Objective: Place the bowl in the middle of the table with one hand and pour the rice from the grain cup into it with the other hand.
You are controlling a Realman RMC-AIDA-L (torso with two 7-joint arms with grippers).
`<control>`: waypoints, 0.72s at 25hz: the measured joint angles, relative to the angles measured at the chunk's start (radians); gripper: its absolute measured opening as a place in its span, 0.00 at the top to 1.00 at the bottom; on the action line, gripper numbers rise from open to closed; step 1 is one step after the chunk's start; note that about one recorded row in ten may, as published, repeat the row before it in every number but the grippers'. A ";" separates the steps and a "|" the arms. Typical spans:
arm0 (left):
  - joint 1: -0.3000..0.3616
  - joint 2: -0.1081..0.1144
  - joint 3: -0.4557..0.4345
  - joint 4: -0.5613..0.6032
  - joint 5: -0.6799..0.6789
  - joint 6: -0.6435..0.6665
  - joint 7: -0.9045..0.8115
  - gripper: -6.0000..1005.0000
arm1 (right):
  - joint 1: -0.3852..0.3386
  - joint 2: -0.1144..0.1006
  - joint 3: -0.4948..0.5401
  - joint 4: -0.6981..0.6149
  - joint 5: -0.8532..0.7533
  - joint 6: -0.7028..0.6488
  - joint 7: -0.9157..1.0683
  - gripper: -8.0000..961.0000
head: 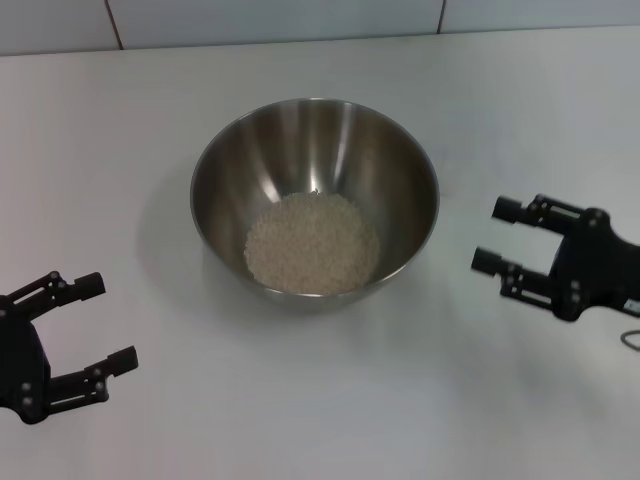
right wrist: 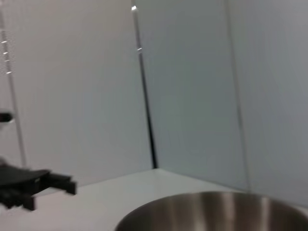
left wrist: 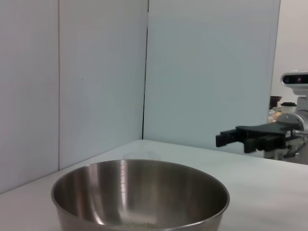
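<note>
The steel bowl stands upright near the middle of the white table, holding a pale heap of rice. My left gripper hovers open and empty at the table's near left, apart from the bowl. My right gripper is open and empty to the bowl's right, its fingers pointing toward the rim without touching it. The left wrist view shows the bowl close up with the right gripper beyond it. In the right wrist view the bowl's rim fills the foreground, with the left gripper farther off. The grain cup is out of view.
White panel walls run along the table's far edge. A thin cable shows beside the right arm at the edge of the head view.
</note>
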 joint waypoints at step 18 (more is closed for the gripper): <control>-0.008 0.012 0.001 0.002 0.011 0.018 -0.008 0.14 | -0.023 0.006 -0.137 -0.029 -0.048 -0.036 -0.012 0.32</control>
